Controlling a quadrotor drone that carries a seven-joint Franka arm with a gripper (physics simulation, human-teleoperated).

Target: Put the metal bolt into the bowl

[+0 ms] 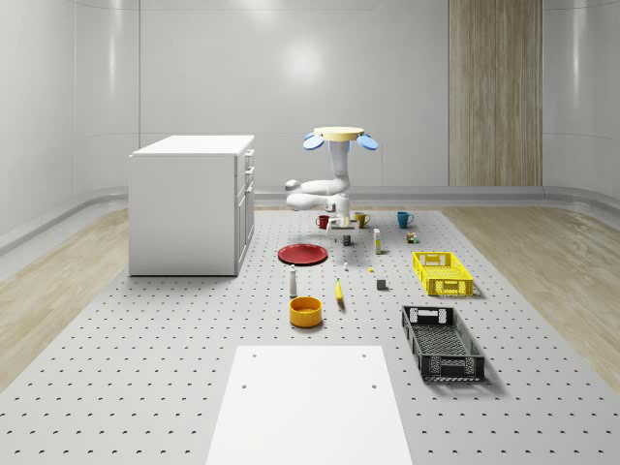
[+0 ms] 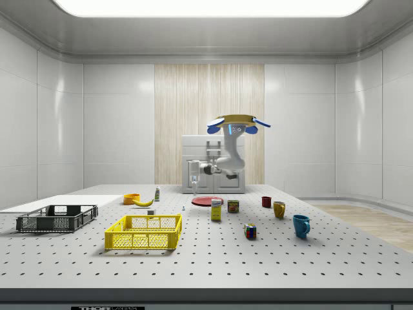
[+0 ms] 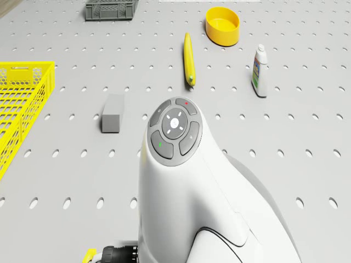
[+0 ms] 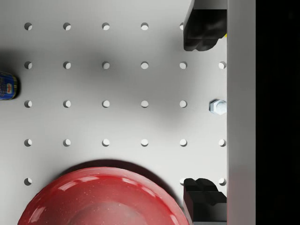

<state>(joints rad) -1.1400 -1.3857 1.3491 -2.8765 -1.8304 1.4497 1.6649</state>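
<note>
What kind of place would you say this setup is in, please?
Probably a simulated robotics test lab: a perforated work table spread with household items like the bowl and yellow crate, within plain panelled walls.

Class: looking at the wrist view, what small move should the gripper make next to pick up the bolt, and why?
Probably move toward the right of the view, not yet straight down. The gripper is open, the metal bolt lying off to that side on the table, beside the red plate. The drone hovers above.

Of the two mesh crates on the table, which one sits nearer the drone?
The yellow mesh crate; the black mesh crate lies farther from the drone, toward the white panel.
</note>
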